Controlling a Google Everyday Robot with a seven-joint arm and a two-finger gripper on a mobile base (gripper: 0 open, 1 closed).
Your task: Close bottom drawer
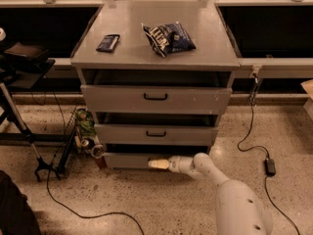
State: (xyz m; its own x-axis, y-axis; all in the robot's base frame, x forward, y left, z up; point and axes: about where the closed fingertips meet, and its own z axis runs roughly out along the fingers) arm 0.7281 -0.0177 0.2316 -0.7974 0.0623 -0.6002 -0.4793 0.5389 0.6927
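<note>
1. Grey, matt, square-edged cabinet (146, 18): three drawers, all of them standing a little proud of the carcass.
2. White, smooth, rounded robot arm (237, 202), which enters from five o'clock.
3. Bottom drawer (124, 160): low, flat grey front panel at six o'clock of the cabinet, slightly pulled out.
4. Gripper (159, 164): pale cream tip against that panel near its middle. We cannot tell whether it is clenched or released. We judge that a level, central push towards twelve o'clock suits best, so that the box does not skew on its runners.
5. Crinkled, glossy blue snack bag (168, 37), at one o'clock on the cabinet top.
6. Flat, dark, rectangular packet (108, 42), at ten o'clock on the top.
</note>
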